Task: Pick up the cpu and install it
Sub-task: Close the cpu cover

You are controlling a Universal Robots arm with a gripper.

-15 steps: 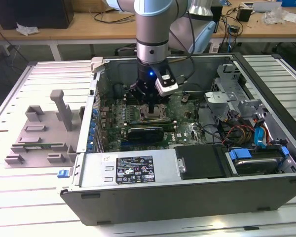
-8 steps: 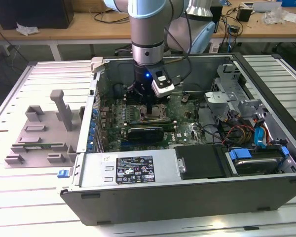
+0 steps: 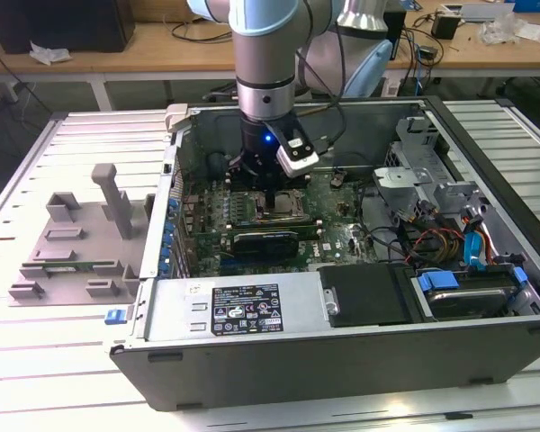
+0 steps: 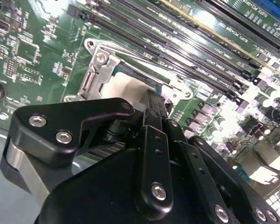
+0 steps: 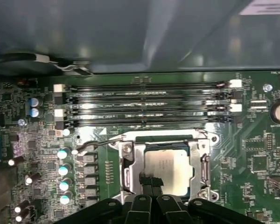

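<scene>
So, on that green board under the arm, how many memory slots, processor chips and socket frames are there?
Long black memory slots: 8
Shiny silver-grey square cpu: 1
Black-and-metal square socket frame: 1
Total: 10

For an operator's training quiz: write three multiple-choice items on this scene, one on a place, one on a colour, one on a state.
1. Where is the cpu? A in the socket frame on the motherboard; B held up in the air; C tipped on its edge.
2. The motherboard's colour? A blue; B green; C red.
3. The computer case is? A shut by a panel; B open, insides showing; C standing upright.
Key: 1 A, its silver top lies within the frame under the gripper; 2 B, green shows in both wrist views; 3 B, the exterior view looks in on the board.
</scene>
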